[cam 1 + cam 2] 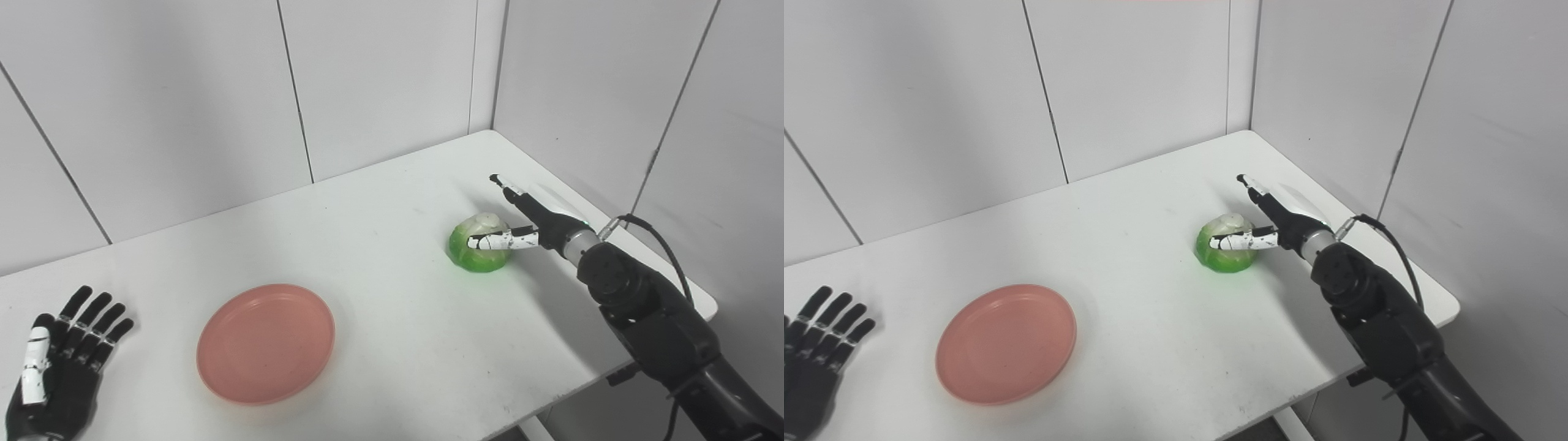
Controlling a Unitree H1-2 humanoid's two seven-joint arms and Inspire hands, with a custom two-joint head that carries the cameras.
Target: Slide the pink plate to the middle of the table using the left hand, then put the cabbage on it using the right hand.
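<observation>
A pink plate [266,342] lies flat on the white table [380,294], left of the middle and near the front edge. The green cabbage [474,252] sits on the table to the right. My right hand [520,223] is beside it, open: the thumb lies across the cabbage's near side and the fingers stretch past its far side, not closed on it. My left hand [58,367] rests flat at the table's front left corner, fingers spread, holding nothing, well apart from the plate.
White panel walls stand close behind the table and along its right side. The table's front edge [704,300] runs just under my right forearm. A black cable [664,245] loops off the right wrist.
</observation>
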